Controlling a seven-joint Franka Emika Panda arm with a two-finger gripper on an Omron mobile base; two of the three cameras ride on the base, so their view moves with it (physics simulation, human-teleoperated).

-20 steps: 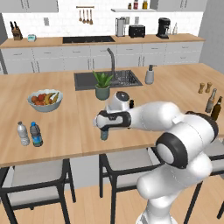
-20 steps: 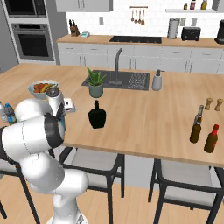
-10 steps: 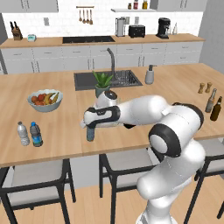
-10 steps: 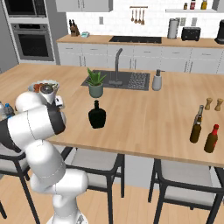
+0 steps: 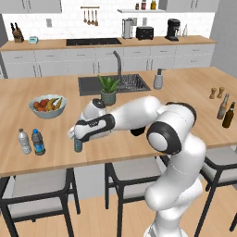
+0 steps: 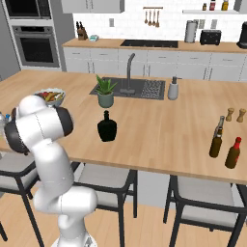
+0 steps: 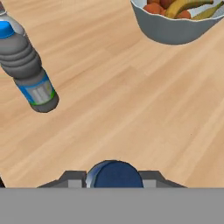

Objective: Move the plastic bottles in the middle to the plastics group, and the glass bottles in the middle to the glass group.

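Note:
My gripper [image 5: 78, 137] is shut on the plastic bottle [image 5: 77, 145], a small pale-blue water bottle held upright just above the counter's front left. In the hand view its blue cap [image 7: 114, 175] sits between my fingertips [image 7: 72, 177]. The plastics group stands a little to the left: a greyish-clear bottle [image 5: 24, 141] and a dark-blue-labelled bottle [image 5: 38, 142], which also lies ahead in the hand view [image 7: 31, 74]. The black flask [image 6: 106, 127] stands mid-counter. At the far right are a grey-brown glass bottle [image 6: 217, 137] and a dark-brown bottle [image 6: 233, 152].
A fruit bowl [image 5: 47, 105] sits behind the plastics group, near my hand [image 7: 179, 19]. A potted plant [image 6: 105, 91], the sink [image 6: 130, 88] and a soap dispenser [image 6: 173, 89] are further back. Two wooden shakers [image 6: 235, 115] stand by the glass bottles. Stools line the front edge.
My arm has swung left across the counter with the small bottle in the gripper, from near the middle to close beside the two plastic bottles.

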